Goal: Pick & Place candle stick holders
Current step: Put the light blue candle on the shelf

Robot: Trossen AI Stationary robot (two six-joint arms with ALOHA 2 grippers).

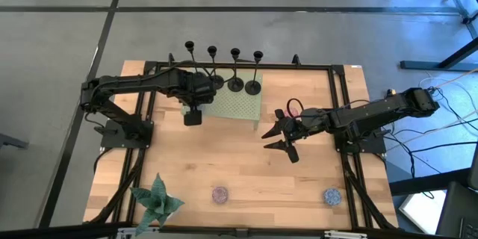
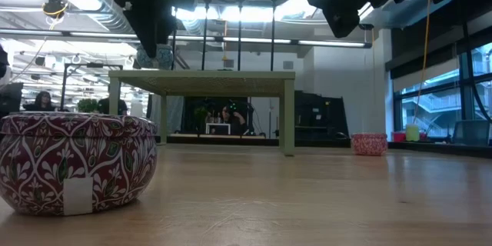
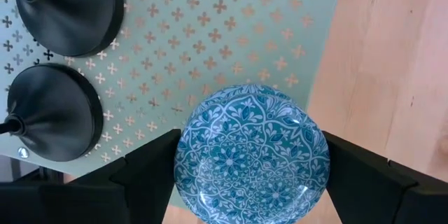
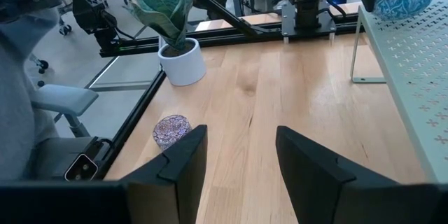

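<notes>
Four black candle stick holders [image 1: 235, 84] stand in a row by their round bases along the far side of a pale green perforated stand [image 1: 239, 106]. Two of their bases [image 3: 70, 10] show in the left wrist view. My left gripper [image 3: 252, 161] points down over the stand's left end, its fingers spread on either side of a blue patterned round tin [image 3: 252, 154] that sits on the stand close to its edge. My right gripper [image 4: 238, 161] hangs open over the bare wood to the right of the stand, with nothing between its fingers. My left gripper comes at the blue tin from above, with one finger [image 3: 150, 175] close beside each of the tin's round sides. The tin rests on the green stand. I cannot tell whether the fingers touch it.
A plant in a white pot [image 4: 182, 63] stands at the near left corner. A purple tin [image 1: 219, 194] and a blue-grey tin [image 1: 331, 196] lie near the front edge. A red patterned tin [image 2: 73, 161] shows close in the low view. Bare wood lies between the stand and the front edge.
</notes>
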